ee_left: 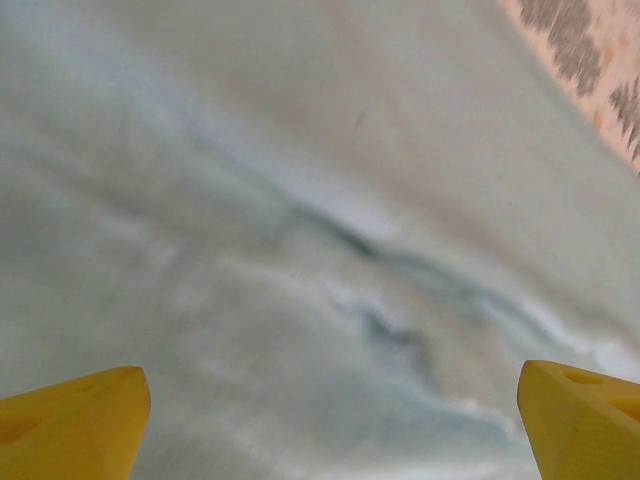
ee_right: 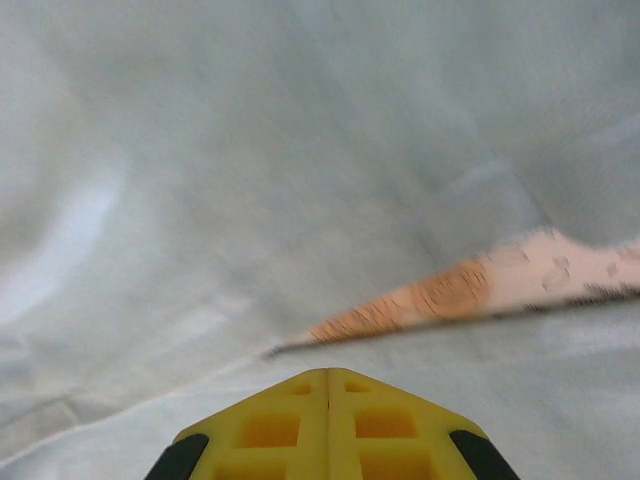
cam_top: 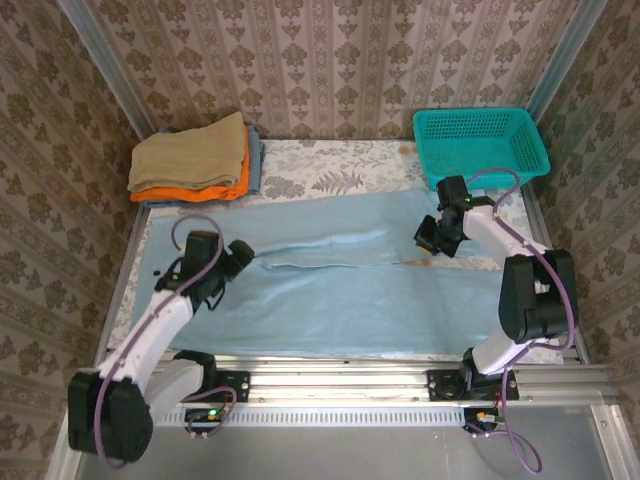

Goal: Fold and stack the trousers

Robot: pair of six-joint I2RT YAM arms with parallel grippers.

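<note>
**Left gripper** (ee_left: 332, 425): yellow fingers spread about as wide as they go, nothing between them. It hovers close over the pale sky-blue soft cloth trousers (cam_top: 340, 300). Just ahead of its tips a shallow crease crosses the cloth. Beyond it to the left, well apart, a tan folded cloth garment (cam_top: 190, 152) lies on an orange folded cloth garment (cam_top: 220, 186).

**Trousers:** spread flat on the floral-patterned tablecloth (cam_top: 330, 172), under both grippers and filling the stretch between them. The long axis runs left to right across the table. The split between the two legs starts just right of the left gripper and runs towards the right gripper. That probably puts the waist on the left and the hems on the right, though the hem edge is too soft to confirm.

**Right gripper** (ee_right: 328, 378): fingers pressed together with nothing held, tip low over the cloth. Just ahead of it a thin wedge of bare tablecloth shows where the legs part. Beyond it, near, stands a teal perforated plastic basket (cam_top: 440, 165).

**Risks (judgement):**
- A closed right gripper cannot pinch. If it goes down like this it would only push and ruck the cloth.
- If it opens over the wedge, it may catch one leg only.
- The left fingers closing on the crease may take just the top layer, so the fold drags askew.
- An uneven lift would twist the long axis.
</note>
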